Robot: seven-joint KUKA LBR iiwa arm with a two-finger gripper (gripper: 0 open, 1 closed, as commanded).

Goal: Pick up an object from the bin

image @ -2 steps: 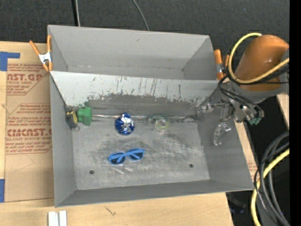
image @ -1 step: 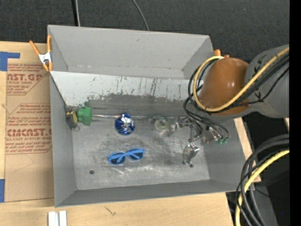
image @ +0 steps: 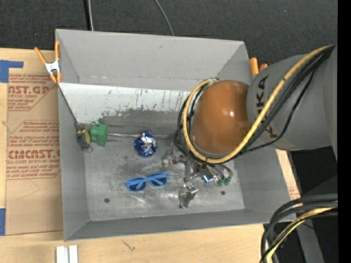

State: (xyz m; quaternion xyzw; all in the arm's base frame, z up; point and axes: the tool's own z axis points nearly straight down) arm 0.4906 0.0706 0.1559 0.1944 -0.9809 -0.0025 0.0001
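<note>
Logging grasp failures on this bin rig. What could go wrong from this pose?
1. The gripper sits low beside the flat blue plastic sunglasses, apparently not over them; it may nudge them aside or come up with nothing.
2. It looks close to the grey metal bin's floor; going lower could scrape it.
3. The shiny blue ball could roll if bumped.

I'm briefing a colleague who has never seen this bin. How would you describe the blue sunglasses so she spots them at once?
In the grey metal bin, look at the floor just left of the tool. The blue sunglasses lie flat there, below the blue ball in the view. Unlike that round ball and the green block, they show two lenses.
</note>
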